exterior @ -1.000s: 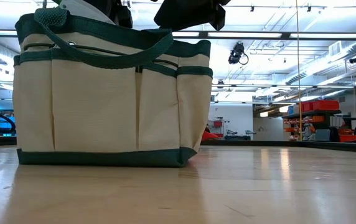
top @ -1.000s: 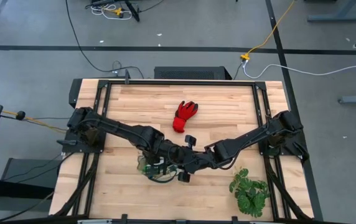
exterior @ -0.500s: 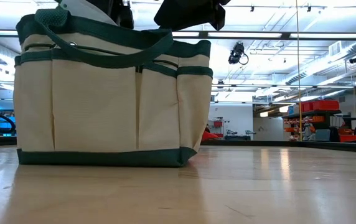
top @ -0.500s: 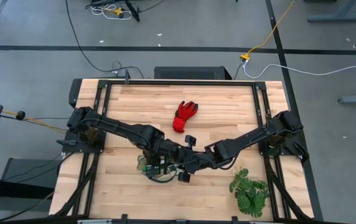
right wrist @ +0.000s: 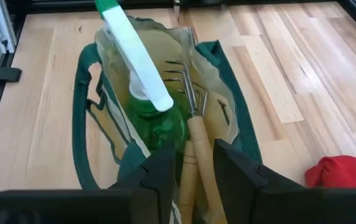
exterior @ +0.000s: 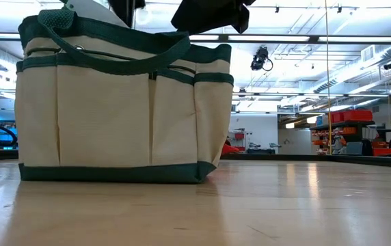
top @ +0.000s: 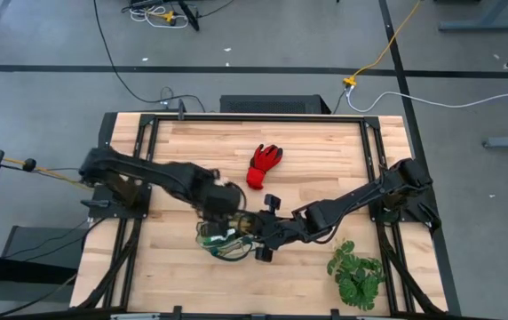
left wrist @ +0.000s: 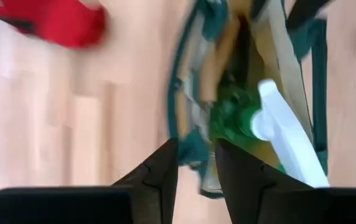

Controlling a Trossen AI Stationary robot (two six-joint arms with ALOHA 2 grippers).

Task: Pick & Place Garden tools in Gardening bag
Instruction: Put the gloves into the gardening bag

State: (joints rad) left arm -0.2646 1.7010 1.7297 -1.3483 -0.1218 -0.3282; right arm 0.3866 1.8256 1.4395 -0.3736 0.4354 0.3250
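High view shows the gardening bag [top: 223, 242] low in the middle of the frame, with the green spray bottle [right wrist: 145, 93] and two rakes [right wrist: 193, 134] inside. The red glove [top: 263, 164] lies on the table [top: 325, 151] above it, well apart. The left gripper [left wrist: 195, 163] holds nothing, fingers a little apart. The right gripper [right wrist: 193, 163] is empty too, over the bag's opening. If that grip slips, the soft bag could sag shut.

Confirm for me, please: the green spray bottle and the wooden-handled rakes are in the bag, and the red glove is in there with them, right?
Not quite. The green spray bottle and wooden-handled rakes are in the bag, but the red glove is not: the high view shows it lying on the table, apart from the bag.
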